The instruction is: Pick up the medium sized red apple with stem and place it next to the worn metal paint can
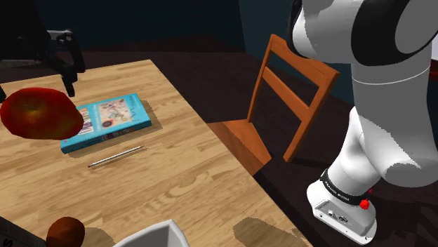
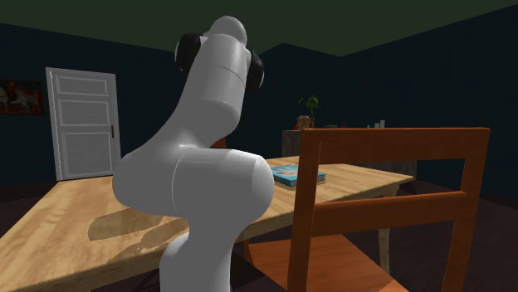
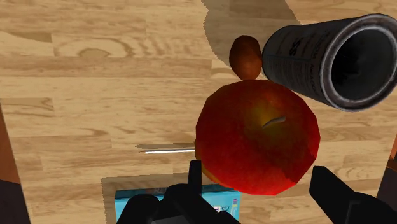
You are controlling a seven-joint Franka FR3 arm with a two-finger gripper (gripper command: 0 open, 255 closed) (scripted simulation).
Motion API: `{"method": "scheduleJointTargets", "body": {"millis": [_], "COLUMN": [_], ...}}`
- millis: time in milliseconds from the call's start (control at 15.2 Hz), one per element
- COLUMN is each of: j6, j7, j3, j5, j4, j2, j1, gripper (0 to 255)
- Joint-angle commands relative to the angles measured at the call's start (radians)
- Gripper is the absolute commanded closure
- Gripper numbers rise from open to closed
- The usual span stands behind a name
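Light wooden surface (image 3: 76, 76), dark blue walls (image 2: 415, 75) behind. Black two-finger tool (image 3: 256, 169) clenched on glossy red apple with stem (image 3: 257, 137), aloft close beside worn grey metal paint can (image 3: 331, 60). Risk: release landing on small brown-red fruit (image 3: 245, 56) beside can, rolling off; bumping can on descent.

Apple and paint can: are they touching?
No. In the wrist view the apple meets the paint can's outline, but the shoulder view shows a gap between them.
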Motion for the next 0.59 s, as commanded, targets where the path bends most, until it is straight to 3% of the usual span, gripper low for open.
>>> {"method": "scheduleJointTargets", "body": {"millis": [0, 528], "j6": [0.034, 0.179], "j7": [0.006, 0.013], "j3": [0.002, 0.009], "j5": [0.004, 0.029], "j4": [-0.046, -0.249], "j2": [-0.011, -0.068], "j1": [-0.01, -0.063], "gripper": [255, 255]}}
